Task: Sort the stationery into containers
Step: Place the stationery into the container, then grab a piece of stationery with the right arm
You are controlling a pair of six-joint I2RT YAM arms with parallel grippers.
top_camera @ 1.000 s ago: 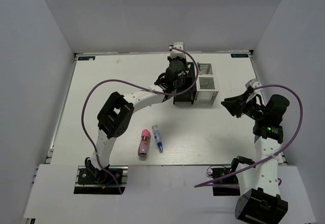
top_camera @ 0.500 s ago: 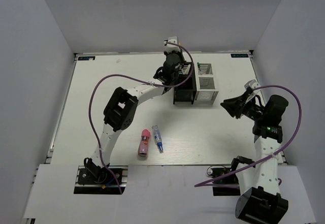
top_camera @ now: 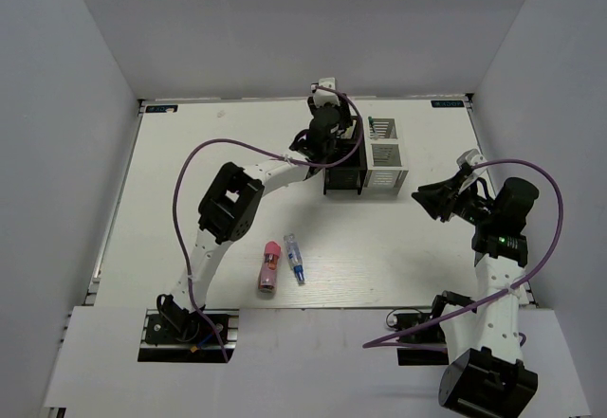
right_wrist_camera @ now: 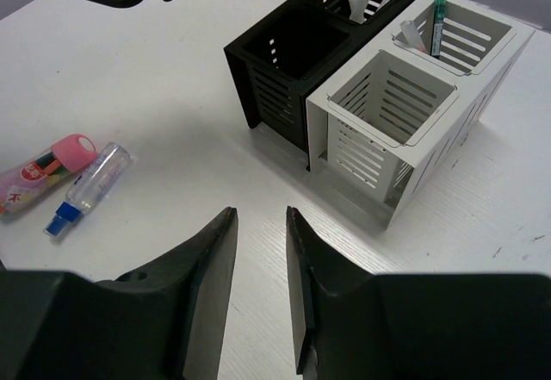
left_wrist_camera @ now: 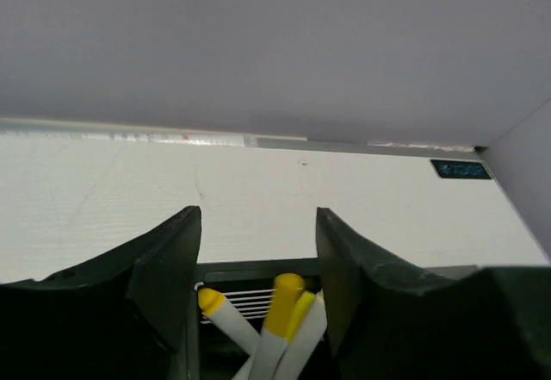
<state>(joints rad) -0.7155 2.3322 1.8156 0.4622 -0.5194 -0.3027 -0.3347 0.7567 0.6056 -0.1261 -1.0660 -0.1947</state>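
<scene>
The black container (top_camera: 343,179) and the white container (top_camera: 387,157) stand side by side at the far middle of the table. My left gripper (left_wrist_camera: 258,216) hovers open over the black container's far compartment (left_wrist_camera: 250,270). Yellow-ended pens (left_wrist_camera: 288,298) stand in that compartment below and between its fingers. A green-capped pen (right_wrist_camera: 438,22) stands in the white container (right_wrist_camera: 379,130). The pink tube (top_camera: 270,266) and the clear blue-tipped tube (top_camera: 295,259) lie side by side on the near middle of the table. My right gripper (right_wrist_camera: 261,214) is open and empty, to the right of the white container.
The left arm's purple cable arcs over the table's left half (top_camera: 190,167). Grey walls close in the table on the far, left and right sides. The right gripper (top_camera: 419,193) hangs above bare table near the right edge.
The left gripper has shifted toward the far side over the black container and opened, leaving a yellow-ended pen standing in it. The right arm has stayed in place.
</scene>
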